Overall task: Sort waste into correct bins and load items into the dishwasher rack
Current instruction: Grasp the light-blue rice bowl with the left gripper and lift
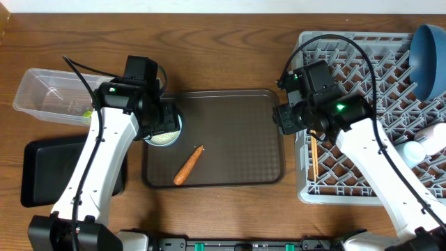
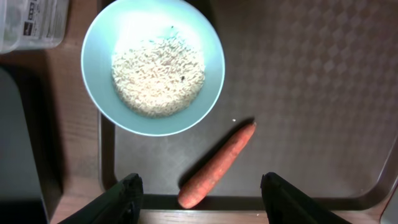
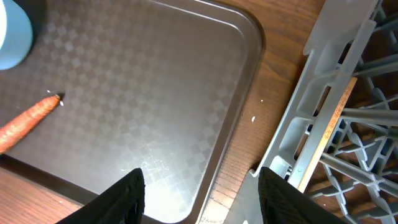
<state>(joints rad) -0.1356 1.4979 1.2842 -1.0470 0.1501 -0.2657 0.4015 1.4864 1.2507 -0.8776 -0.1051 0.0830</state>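
An orange carrot (image 1: 189, 165) (image 2: 217, 165) lies on the brown serving tray (image 1: 237, 111). Beside it stands a light blue bowl (image 2: 152, 65) holding white rice (image 2: 157, 74). My left gripper (image 2: 200, 198) (image 1: 157, 115) hovers open over the bowl, the carrot untouched. My right gripper (image 3: 199, 193) (image 1: 289, 118) is open and empty above the gap between the tray's right rim and the grey dishwasher rack (image 1: 376, 63) (image 3: 348, 62). Wooden chopsticks (image 1: 314, 157) (image 3: 326, 134) lie in the rack's left edge. A dark blue bowl (image 1: 428, 59) stands in the rack.
A clear plastic tub (image 1: 52, 94) sits at the far left, with a black tray (image 1: 42, 171) in front of it. A white cup (image 1: 425, 146) rests in the rack's right side. A few rice grains (image 3: 253, 118) dot the wood between tray and rack.
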